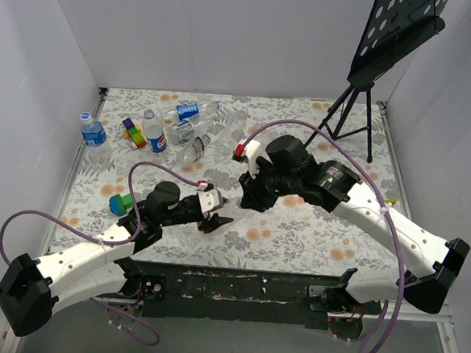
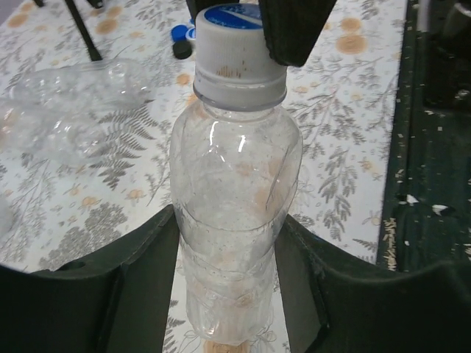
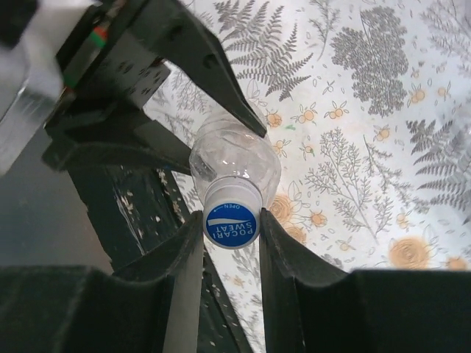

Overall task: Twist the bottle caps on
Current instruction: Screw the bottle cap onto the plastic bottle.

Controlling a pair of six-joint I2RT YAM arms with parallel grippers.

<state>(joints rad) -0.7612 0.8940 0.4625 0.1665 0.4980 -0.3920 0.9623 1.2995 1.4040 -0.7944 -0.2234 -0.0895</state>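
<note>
Left pincer (image 2: 228, 235) clamps a bottle (image 2: 235, 169), right pincer (image 3: 230, 239) squeezes its cap (image 2: 235, 62), near the table's front edge (image 1: 294, 266).

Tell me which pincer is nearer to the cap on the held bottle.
Right. The right pincer clamps the cap on both sides. The left pincer grips the bottle lower down, around its clear body, below the cap.
</note>
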